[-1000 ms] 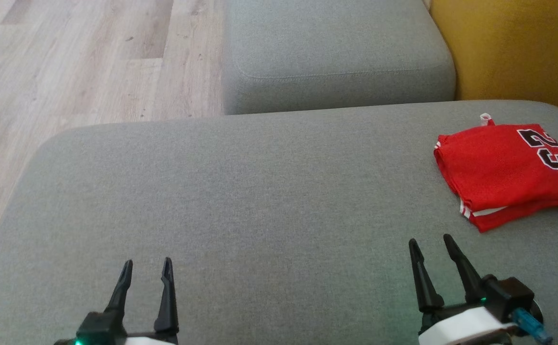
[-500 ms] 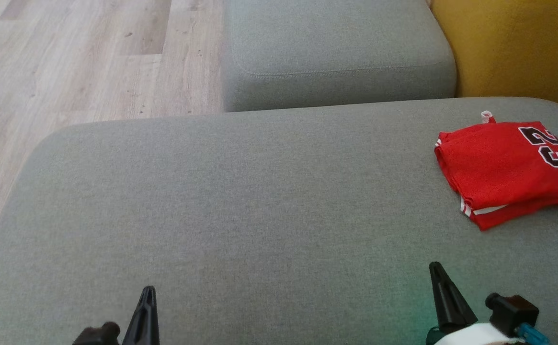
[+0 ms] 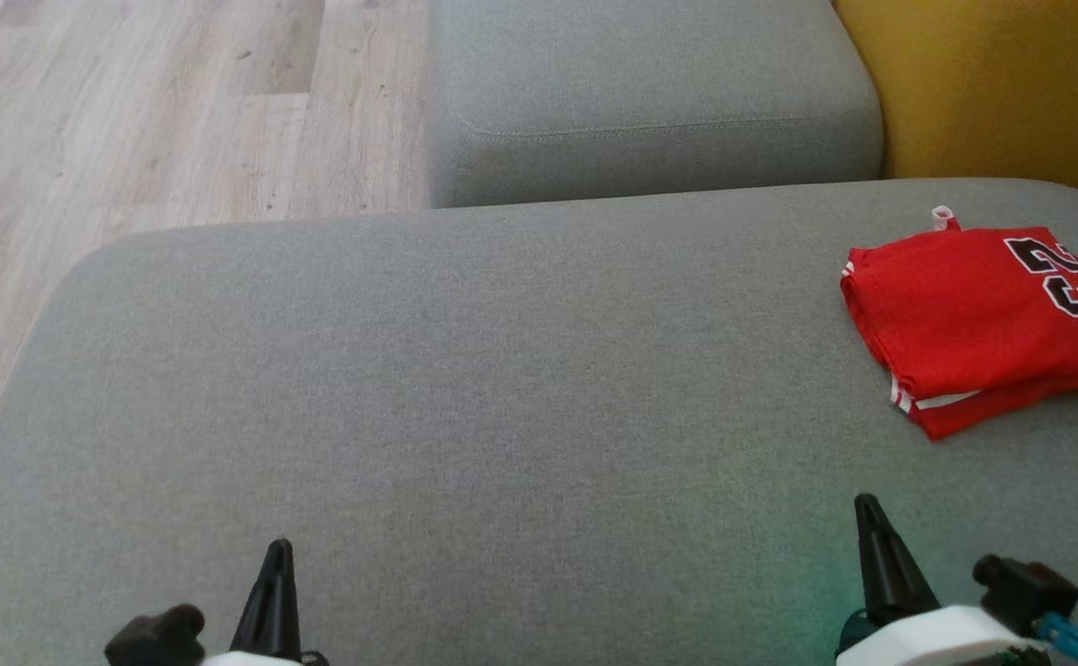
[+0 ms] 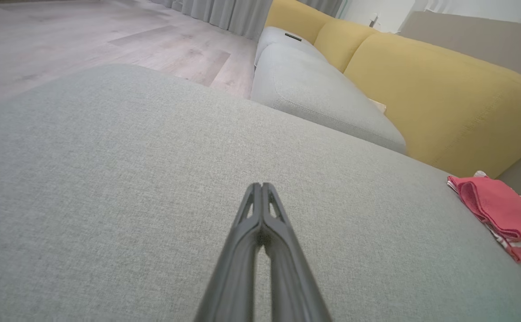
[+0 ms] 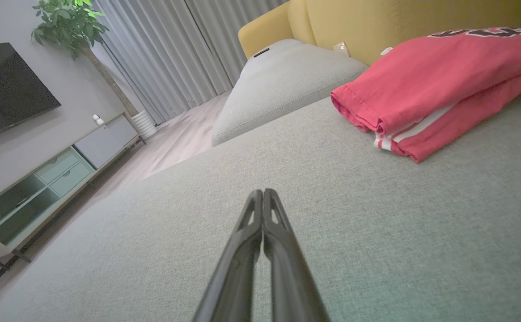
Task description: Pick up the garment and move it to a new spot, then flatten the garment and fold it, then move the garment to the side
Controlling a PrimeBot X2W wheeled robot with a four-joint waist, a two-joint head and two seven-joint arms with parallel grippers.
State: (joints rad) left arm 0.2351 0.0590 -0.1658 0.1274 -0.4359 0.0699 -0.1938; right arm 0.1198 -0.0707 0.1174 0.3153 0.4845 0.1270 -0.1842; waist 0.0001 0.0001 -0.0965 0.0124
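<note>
The garment [image 3: 973, 324] is a red jersey with a black-and-white number and white stripes. It lies folded at the right edge of the grey cushion [image 3: 464, 388], also seen as the garment [image 4: 501, 214] and the garment [image 5: 430, 85] in the wrist views. My left gripper [image 3: 278, 555] is at the bottom left, shut on nothing, far from the jersey. My right gripper [image 3: 869, 511] is at the bottom right, shut and empty, a short way in front of the jersey. In the wrist views the left gripper [image 4: 260, 186] and the right gripper [image 5: 262, 192] each show tips pressed together above bare cushion.
A second grey cushion [image 3: 650, 92] lies beyond the big one. A yellow sofa back [image 3: 992, 83] rises behind the jersey. Wooden floor [image 3: 131, 120] runs along the left. A TV cabinet [image 5: 41, 179] and a potted plant [image 5: 70, 22] stand across the room.
Both grippers went from open to shut and drew back toward the bottom edge of the head view. The jersey has not moved; the camera shifted slightly.
</note>
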